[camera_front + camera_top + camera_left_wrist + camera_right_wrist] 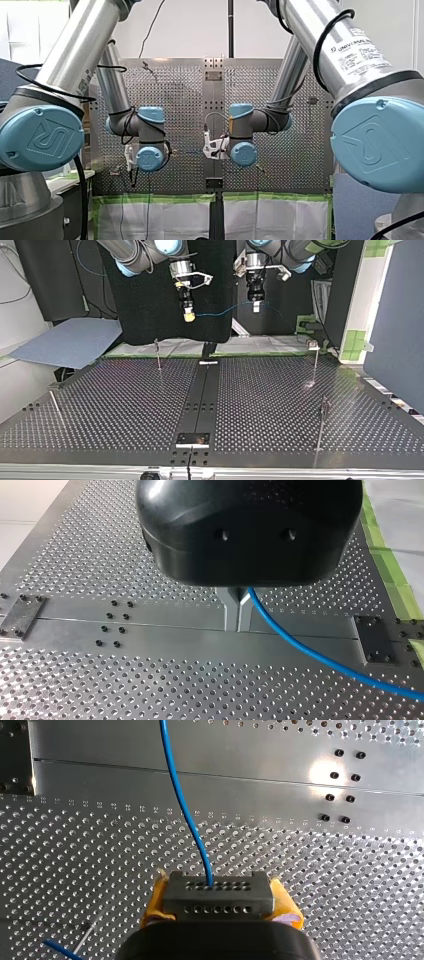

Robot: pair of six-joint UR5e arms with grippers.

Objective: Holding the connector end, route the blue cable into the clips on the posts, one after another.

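Wide look first: the perforated desk (125, 405) stretches out under the arms, and four thin posts (316, 362) stand on it, two towards the far edge and two nearer the top view's camera. Every one is bare. None of the clips (314, 344) at the post tops carries anything, as far as these small parts can be read, so by my reckoning the routing proper has not begun.

Up to the arms now. Both hang high over the desk's far edge, well clear of the posts. My right end effector (188, 315), at the top view's left, has its yellow pads (287, 909) clamped on the grey connector (218, 895). The right wrist view shows that block squarely between them, with the line running out of its face. My left end effector (256, 305), at the top view's right, has its metal fingers (231, 615) pressed together, and the blue cable (310, 652) comes out from between them, so I read that as a pinch on the line itself.

The cable is wholly in the air. It spans between the two end effectors with a slight sag, then trails off past my left one.

The score, then: connector held, cable gathered, and all four posts yet to be threaded.
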